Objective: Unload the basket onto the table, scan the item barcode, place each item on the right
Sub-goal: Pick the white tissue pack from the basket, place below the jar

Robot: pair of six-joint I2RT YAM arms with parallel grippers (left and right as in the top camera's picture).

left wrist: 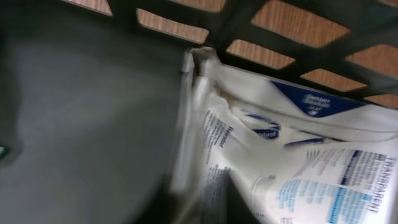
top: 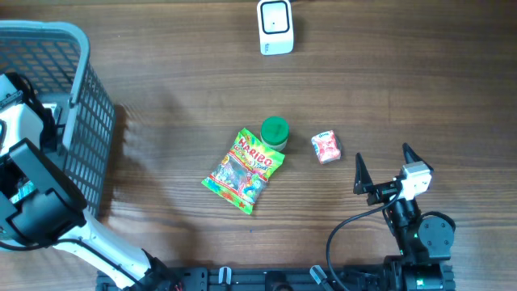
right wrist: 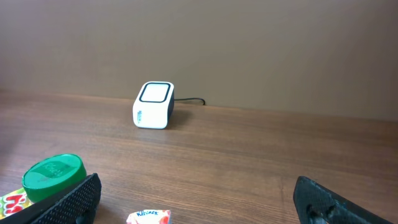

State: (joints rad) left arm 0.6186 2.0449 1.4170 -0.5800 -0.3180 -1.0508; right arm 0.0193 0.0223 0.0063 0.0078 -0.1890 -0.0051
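Fingers (right wrist: 68, 200) of the right gripper (top: 386, 166) are spread wide apart with nothing between them. They hang well above the wooden table (top: 161, 97). Far out in front of these fingers sits the white scanner (right wrist: 153, 105), a bit toward the finger on the left of the wrist view. A round green lid (right wrist: 54, 177) pokes up just past that same finger. A small red and white candy pack (top: 326, 147) lies on the table between the two fingers, closer to that one too. Beyond the lid, farther from the fingers, a bright gummy bag (top: 244, 170) lies flat and touches the lid.

The left arm (top: 32, 194) reaches down into the gray basket (top: 81, 89). Its fingers show only as a blur in the left wrist view, but they are nearly together. Right below the left wrist camera is a white packet (left wrist: 298, 155) with blue words on it. It lies on the basket floor against the grid wall. The view is blurry, but the left fingers are closing on the edge of the packet.
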